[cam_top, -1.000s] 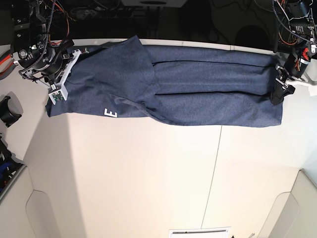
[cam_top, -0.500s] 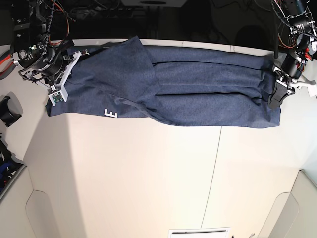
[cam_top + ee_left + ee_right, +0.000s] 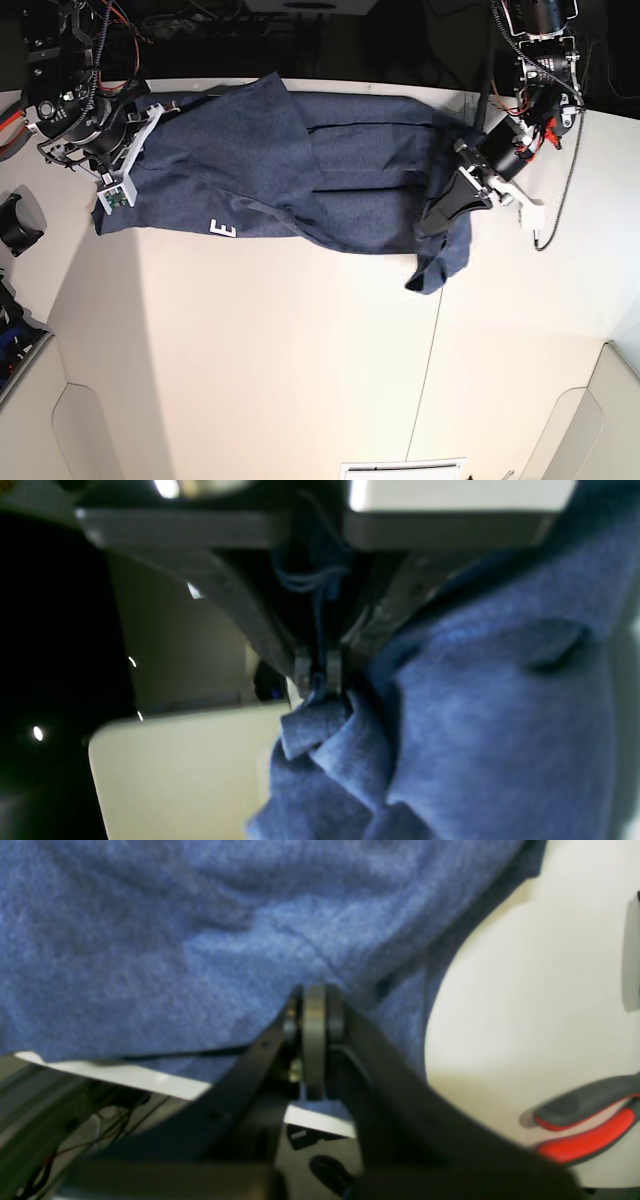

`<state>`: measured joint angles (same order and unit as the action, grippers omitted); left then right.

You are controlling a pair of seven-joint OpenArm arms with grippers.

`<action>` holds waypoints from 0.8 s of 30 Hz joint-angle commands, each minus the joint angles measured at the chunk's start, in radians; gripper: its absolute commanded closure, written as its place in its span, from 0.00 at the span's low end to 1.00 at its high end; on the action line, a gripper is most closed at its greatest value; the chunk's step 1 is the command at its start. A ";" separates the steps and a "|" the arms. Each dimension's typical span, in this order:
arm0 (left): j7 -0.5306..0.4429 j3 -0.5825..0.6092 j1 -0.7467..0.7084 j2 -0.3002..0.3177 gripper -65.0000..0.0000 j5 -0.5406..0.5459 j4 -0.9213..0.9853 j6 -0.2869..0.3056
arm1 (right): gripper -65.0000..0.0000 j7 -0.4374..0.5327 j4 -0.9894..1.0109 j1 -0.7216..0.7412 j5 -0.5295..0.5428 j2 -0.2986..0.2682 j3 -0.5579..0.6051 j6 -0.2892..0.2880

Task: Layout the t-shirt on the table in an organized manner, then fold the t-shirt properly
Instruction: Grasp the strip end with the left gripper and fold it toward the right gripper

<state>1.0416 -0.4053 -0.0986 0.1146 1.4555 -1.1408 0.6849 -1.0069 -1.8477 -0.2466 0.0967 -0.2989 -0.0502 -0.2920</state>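
Desk (image 3: 300, 370): we see a broad white top with thin dark seam lines; most of the near part is bare, and the t-shirt lies along the far edge.

T-shirt (image 3: 300, 170): we see the slate-blue cloth spread in a long band across the far side of the desk, folded lengthwise with several creases. A white block letter shows near its front edge on the base view's left. The end on that view's right is lifted and bunched, and a corner of it hangs down toward the desk.

Left end effector (image 3: 440, 212): we find it on the base view's right, clamped on the bunched end of the t-shirt. In the left wrist view its fingertips (image 3: 303, 672) are together, with folds of blue fabric pinched between them and hanging below.

Right end effector (image 3: 314, 1005): we find it at the other end of the shirt, on the base view's left. In the right wrist view its tips are pressed together against the blue cloth; we cannot tell if fabric is caught between them.

Red-and-grey tool (image 3: 585, 1125): it lies on the white surface near the right end effector, apart from the cloth.
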 commanded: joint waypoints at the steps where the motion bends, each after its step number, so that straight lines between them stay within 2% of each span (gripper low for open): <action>1: -0.005 0.014 0.019 -0.008 1.00 0.028 -0.018 0.013 | 1.00 0.016 -0.017 0.008 0.001 -0.008 -0.006 -0.002; 7: -0.004 0.102 0.049 -0.085 1.00 0.027 -0.018 0.013 | 1.00 0.016 -0.017 0.007 0.001 -0.008 -0.006 -0.002; 12: 0.036 0.166 0.047 -0.109 1.00 0.028 -0.053 0.013 | 1.00 0.016 -0.017 0.007 0.001 -0.008 -0.006 -0.002; 17: 0.097 0.192 0.033 -0.117 1.00 0.028 -0.187 0.013 | 1.00 0.016 -0.017 0.007 0.001 -0.008 -0.006 -0.002; 24: 0.118 0.224 -0.021 -0.117 1.00 0.027 -0.445 0.013 | 1.00 0.016 -0.017 0.007 0.001 -0.008 -0.006 -0.002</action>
<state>1.1728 -0.1822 -0.1322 -0.0029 1.4483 -1.5681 0.6853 -1.0069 -1.8477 -0.2466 0.0967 -0.2989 -0.0502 -0.2920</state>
